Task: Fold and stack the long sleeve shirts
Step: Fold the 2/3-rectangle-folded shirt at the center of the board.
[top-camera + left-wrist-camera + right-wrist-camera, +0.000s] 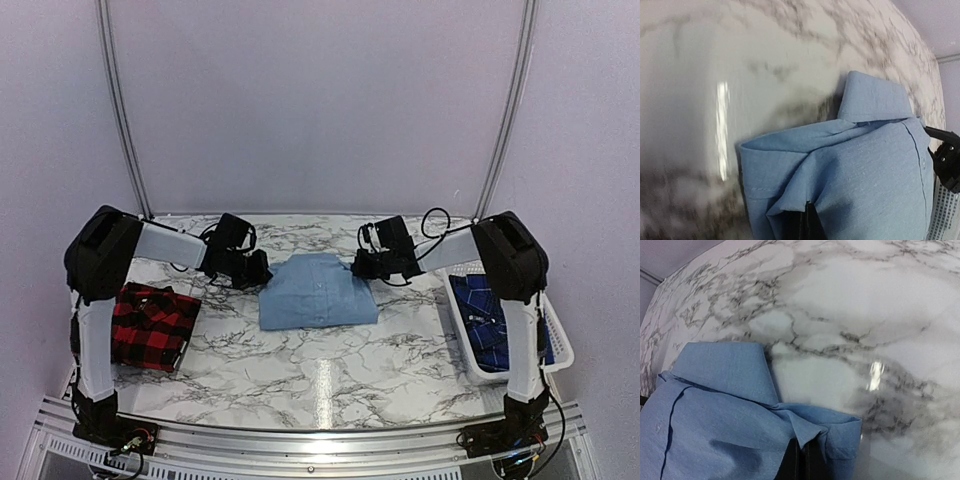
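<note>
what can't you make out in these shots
- Left wrist: left gripper fingers mostly buried under a blue shirt fold; table blurred.
- Right wrist: right gripper fingers likewise covered by cloth.
- Top: plaid shirt in the basket partly hidden by the right arm; check shirt edge behind the left arm.

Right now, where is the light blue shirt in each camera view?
Top view: light blue shirt at the centre of the marble table.
Left wrist view: lower right.
Right wrist view: lower left.
Shared landmark: its collar, beside bare marble.
</note>
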Controlling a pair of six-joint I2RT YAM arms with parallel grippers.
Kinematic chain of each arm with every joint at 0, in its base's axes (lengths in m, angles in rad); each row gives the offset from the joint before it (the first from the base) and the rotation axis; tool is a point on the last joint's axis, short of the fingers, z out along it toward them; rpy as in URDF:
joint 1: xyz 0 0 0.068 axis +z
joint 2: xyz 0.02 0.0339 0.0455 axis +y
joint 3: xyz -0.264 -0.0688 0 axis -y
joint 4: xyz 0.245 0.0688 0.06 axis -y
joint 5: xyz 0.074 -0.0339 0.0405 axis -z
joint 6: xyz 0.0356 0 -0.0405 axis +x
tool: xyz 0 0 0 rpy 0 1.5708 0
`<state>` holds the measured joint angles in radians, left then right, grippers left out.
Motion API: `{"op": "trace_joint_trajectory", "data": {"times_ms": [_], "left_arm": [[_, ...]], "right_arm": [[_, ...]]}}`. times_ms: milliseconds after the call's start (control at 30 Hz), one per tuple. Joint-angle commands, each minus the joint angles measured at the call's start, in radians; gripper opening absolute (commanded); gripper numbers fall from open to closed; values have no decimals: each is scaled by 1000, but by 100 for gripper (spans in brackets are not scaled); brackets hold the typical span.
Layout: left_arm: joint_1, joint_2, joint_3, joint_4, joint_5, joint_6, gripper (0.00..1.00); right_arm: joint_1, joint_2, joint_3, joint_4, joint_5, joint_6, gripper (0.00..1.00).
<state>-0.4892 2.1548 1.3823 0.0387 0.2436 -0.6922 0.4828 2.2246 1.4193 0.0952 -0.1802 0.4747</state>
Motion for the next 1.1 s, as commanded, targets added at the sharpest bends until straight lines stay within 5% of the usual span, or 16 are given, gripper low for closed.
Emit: {"op": "trace_joint_trajectory", "data": {"times_ms": [0,167,367,933,1067], "left_arm": [[-88,-246,-280,115,-100,-53,0],[-133,-443,-464,127,-168,-79,0],[-135,-551,-492,105,-172,-55,0],[-71,-274,-244,24,-159,51,0],[-64,-272,-243,12,-186,49,0]], "right_arm": [[97,-159,-240,-38,-5,-2,0],[132,-388,-418,-49,83,3,0],[132,-480,-454,-68,137,-9,0],[73,-387,-331,-78,237,-56,0],[72,-393,-284,-131,225,-101,34]]}}
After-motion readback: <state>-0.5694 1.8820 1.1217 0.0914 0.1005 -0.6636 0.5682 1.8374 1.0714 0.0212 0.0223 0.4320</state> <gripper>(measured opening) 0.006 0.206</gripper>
